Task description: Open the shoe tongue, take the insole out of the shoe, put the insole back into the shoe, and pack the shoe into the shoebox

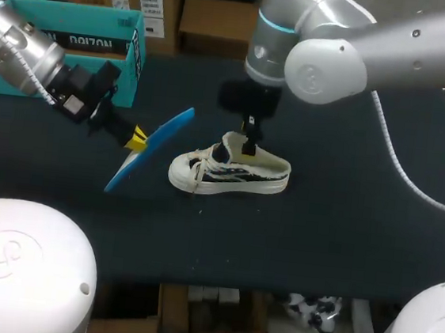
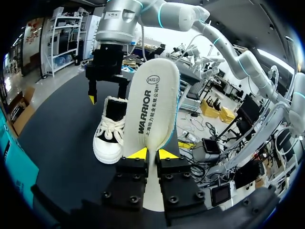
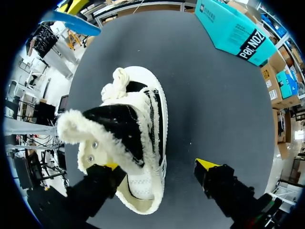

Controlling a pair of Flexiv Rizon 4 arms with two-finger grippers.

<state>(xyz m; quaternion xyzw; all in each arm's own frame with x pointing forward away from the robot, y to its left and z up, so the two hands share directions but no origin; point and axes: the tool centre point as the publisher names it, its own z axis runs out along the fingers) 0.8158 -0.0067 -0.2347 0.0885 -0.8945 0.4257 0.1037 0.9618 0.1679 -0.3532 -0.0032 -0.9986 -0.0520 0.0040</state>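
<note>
Left arm comes in from the left side; left fingers (image 1: 136, 137) are pressed in on the middle of the insole (image 1: 156, 154), pinching it from both sides. The insole is held off the counter (image 1: 343, 227), tilted, blue face showing from above and pale printed face toward the left wrist camera. It hangs just beside the toe end of the shoe (image 1: 234, 174), not touching it. The shoe sits upright on its sole near the middle of the counter, toe pointing toward my left arm, laces loose. My right arm reaches down over the shoe's opening; right fingers (image 1: 249, 143) are spread wide. In the right wrist view one yellow tip sits close in beside the shoe's heel end under the tongue (image 3: 114, 125), and the other tip is out over bare counter, apart from the shoe. I cannot tell whether the near tip touches. The tongue is black with a fluffy white edge and stands up out of the opening. The teal shoebox (image 1: 79, 15) is at the far left corner of the counter, well apart from the shoe, behind my left arm.
</note>
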